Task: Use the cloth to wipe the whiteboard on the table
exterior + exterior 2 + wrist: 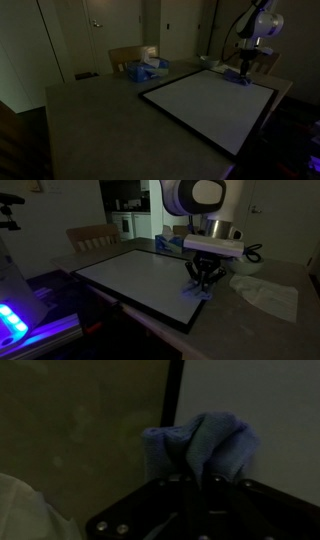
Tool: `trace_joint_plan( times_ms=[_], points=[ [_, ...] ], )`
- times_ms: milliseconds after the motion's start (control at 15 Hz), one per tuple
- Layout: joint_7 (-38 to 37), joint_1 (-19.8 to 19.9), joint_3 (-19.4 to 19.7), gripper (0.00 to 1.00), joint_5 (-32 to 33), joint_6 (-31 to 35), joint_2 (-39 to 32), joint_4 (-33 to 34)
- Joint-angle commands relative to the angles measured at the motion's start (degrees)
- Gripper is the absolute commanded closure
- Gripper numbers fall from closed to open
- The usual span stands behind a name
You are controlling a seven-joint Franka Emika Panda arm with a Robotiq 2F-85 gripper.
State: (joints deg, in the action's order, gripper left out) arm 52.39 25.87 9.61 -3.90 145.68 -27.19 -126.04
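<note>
The whiteboard [213,106] [145,275] lies flat on the grey-brown table [90,125] [265,330] and shows in both exterior views. My gripper [203,280] [241,70] stands upright over one edge of the board, shut on the blue-purple cloth [197,291] [238,75], which is bunched on the board under the fingers. In the wrist view the cloth [205,442] rises in a fold from the shut gripper [198,472] and straddles the board's black frame [173,405], with white board surface [265,400] on the right.
A blue-and-white tissue box [143,68] sits at the back beside a wooden chair [128,56] [92,237]. White crumpled material [272,293] lies on the table next to the arm. A lit blue device [12,323] stands at the near left edge.
</note>
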Motion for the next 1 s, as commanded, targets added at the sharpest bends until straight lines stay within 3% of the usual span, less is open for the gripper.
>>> trace_joint_plan(
  times_ms=[0, 933],
  points=[
    [0.0, 1.2, -2.0, 0.98, -1.0, -0.7, -6.0, 5.4],
    [-3.4, 0.3, -5.2, 0.98, -1.0, -6.0, -13.3, 19.9]
  ],
)
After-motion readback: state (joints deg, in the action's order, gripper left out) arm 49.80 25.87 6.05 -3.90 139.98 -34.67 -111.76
